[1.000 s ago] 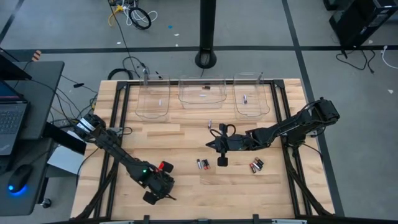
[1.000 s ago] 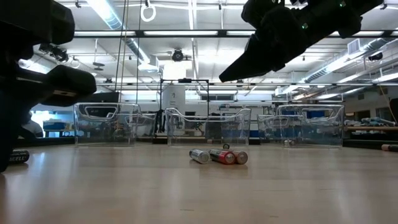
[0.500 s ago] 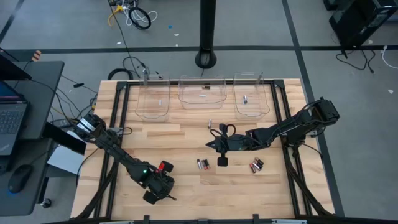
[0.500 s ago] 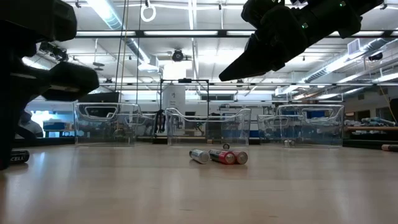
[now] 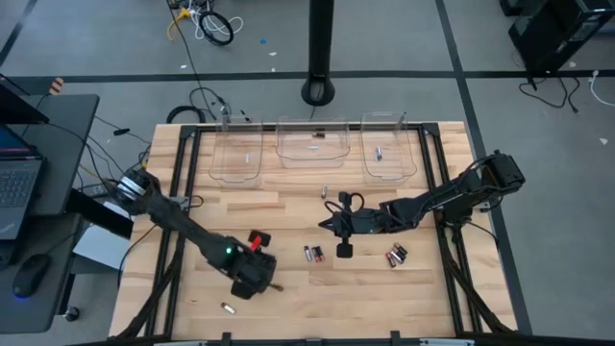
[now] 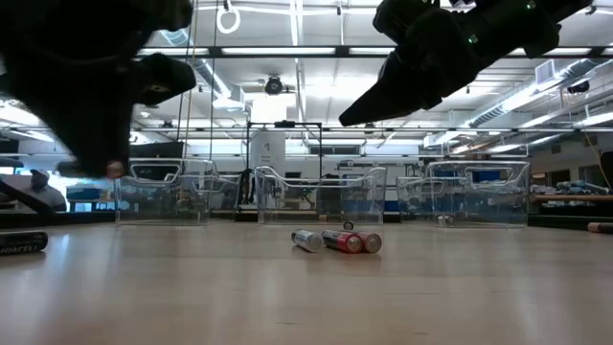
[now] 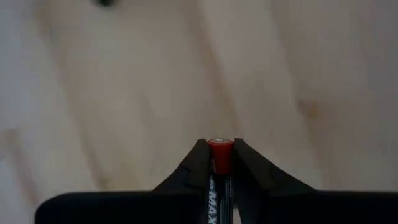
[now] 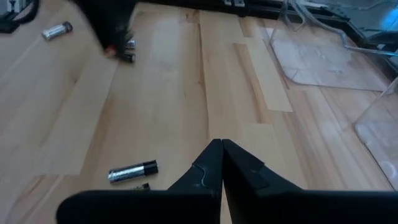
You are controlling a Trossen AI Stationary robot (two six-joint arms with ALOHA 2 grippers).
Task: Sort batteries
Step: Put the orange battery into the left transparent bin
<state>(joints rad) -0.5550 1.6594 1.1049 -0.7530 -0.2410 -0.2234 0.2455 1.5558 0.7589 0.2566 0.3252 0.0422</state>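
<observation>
Red-ended battery (image 7: 220, 151) is clamped between the left gripper (image 5: 258, 281) fingers, near the table's (image 5: 288, 298) front edge, left of centre. Right gripper (image 5: 338, 227) — closed, empty — is held mid-table; loose batteries (image 5: 312, 254) lie beside it.

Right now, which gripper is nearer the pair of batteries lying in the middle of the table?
The right. The right gripper hangs just beside the battery pair, toward the bins. The left gripper, shut on a red-ended battery, sits farther off toward the table's front-left.
</observation>
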